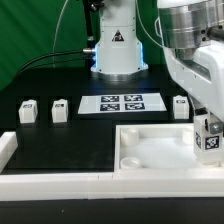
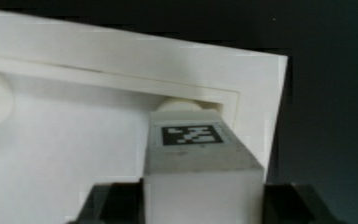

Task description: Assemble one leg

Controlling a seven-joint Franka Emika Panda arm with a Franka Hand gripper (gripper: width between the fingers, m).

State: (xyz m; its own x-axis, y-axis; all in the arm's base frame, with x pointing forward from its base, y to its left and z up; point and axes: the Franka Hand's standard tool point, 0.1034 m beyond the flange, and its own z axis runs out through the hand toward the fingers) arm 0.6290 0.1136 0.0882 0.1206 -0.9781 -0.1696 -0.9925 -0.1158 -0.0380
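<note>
My gripper point(image 1: 208, 132) is shut on a leg point(image 1: 210, 137), a small white square post with a black-and-white tag. It holds the leg upright over the corner of the large white tray point(image 1: 150, 150) at the exterior view's right. In the wrist view the leg point(image 2: 197, 165) stands between my dark fingers point(image 2: 108, 205), its far end at a round corner socket point(image 2: 190, 103) of the tray point(image 2: 87, 120). Whether the leg touches the socket I cannot tell.
Three more white legs stand on the black table: two at the exterior view's left point(image 1: 27, 111) point(image 1: 59, 111) and one at the right point(image 1: 181, 106). The marker board point(image 1: 122, 103) lies behind the tray. A white rail point(image 1: 50, 180) runs along the front, with a white block point(image 1: 6, 148) at the left.
</note>
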